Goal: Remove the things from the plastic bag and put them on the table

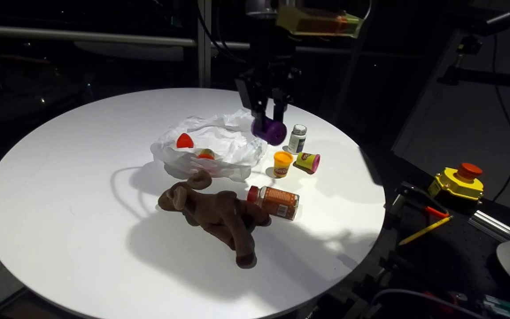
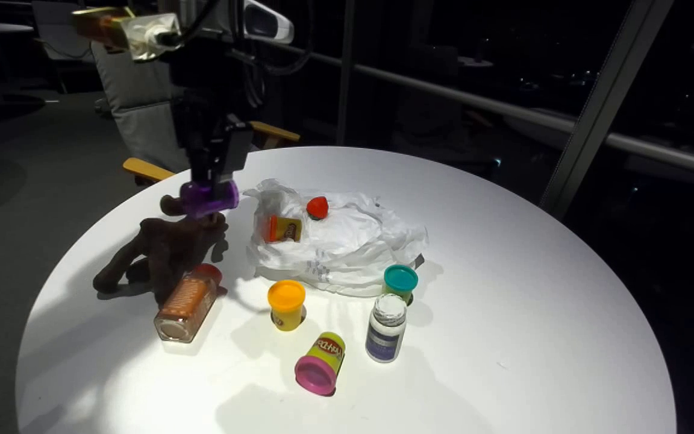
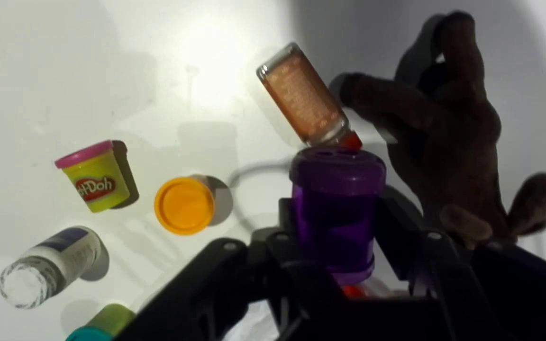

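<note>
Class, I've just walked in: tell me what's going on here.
A black robot gripper holds a purple cylindrical container above a round white table. A red strawberry-shaped object and a yellow Play-Doh tub with an orange-red lid lie in the crumpled white plastic bag, so unpacking looks unfinished. Outside it are a brown toy animal and an upright white bottle.

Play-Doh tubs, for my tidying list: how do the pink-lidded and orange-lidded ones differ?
The pink-lidded tub lies on its side; the orange-lidded tub stands upright. The pink-lidded tub's body is lime-yellow, the orange-lidded tub's orange-yellow. Both rest lidded on the table, outside the bag.
</note>
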Controlling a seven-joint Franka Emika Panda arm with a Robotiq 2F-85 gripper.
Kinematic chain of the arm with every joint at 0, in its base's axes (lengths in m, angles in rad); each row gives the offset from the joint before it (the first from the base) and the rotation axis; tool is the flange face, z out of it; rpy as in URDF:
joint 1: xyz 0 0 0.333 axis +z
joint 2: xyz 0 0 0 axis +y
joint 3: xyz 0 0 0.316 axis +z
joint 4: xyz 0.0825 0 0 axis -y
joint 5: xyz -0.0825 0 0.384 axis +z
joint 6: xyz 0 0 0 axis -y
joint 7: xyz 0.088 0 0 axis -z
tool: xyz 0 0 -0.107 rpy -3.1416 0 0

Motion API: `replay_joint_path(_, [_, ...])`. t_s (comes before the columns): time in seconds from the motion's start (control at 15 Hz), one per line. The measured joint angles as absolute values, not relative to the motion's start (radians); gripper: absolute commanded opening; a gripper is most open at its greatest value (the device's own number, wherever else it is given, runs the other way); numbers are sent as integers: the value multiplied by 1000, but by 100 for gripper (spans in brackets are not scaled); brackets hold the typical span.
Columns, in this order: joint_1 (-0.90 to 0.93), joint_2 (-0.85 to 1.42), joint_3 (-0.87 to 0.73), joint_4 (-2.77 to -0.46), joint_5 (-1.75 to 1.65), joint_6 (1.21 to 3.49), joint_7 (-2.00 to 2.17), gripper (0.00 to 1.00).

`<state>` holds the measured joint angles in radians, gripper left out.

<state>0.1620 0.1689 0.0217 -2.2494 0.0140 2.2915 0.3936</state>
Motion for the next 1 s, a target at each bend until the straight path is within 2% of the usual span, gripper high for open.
replay_joint_path(0.53, [161,87,40,-2671,-308,2636,347,20])
replay_joint_path(1.0, [161,157,-9,-2705,-498,2825,465,20])
